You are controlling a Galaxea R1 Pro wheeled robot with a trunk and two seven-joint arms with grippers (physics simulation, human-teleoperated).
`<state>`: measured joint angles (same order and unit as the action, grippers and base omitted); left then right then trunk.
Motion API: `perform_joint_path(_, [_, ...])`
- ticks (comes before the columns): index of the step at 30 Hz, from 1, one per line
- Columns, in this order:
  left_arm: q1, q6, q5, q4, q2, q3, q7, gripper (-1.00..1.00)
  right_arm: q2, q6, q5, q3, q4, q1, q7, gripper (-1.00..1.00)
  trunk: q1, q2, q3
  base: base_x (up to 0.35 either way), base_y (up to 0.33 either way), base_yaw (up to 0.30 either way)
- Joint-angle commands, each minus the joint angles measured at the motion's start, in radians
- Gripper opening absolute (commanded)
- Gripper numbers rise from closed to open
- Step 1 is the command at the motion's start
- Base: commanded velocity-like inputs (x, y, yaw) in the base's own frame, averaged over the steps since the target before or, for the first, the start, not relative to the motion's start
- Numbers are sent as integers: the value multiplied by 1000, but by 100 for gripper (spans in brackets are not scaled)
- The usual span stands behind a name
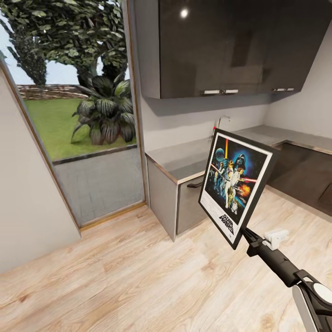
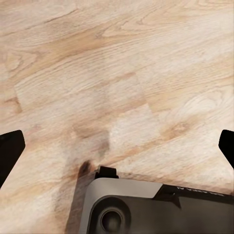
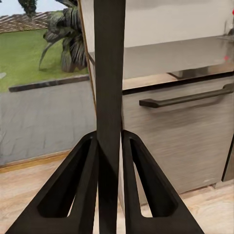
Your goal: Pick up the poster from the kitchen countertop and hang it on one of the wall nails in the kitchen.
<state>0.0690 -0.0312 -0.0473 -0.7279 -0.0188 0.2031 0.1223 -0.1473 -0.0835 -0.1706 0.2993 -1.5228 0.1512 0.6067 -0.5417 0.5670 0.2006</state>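
1 poster (image 1: 236,185) in R claw (image 3: 109,161), above wood floor (image 1: 115,276)

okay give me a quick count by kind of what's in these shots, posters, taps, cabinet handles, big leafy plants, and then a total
Posters: 1, the poster, clamped in the right gripper
Taps: 1, the tap
Cabinet handles: 5, e.g. the lower handle, the upper handle
Leafy plants: 1, the plant
Total: 8

The poster (image 1: 236,182) has a black frame, a white border and blue-black artwork with red and orange streaks. The surface (image 1: 184,159) is smooth grey over grey cabinets (image 1: 162,198). The floor (image 1: 120,276) is pale wood-grain. The right pincer (image 3: 109,195) is black.
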Motion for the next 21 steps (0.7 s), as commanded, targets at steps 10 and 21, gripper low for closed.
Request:
perform_joint_path(10, [0, 0, -5, -1, 0, 2, 7, 100, 0, -10, -13, 1, 0, 1, 7, -100, 38, -69, -30, 0, 0, 0])
perform_joint_path(21, [0, 1, -5, 0, 0, 2, 7, 100, 0, -10, -13, 1, 0, 1, 7, -100, 80, -146, -65, 0, 0, 0])
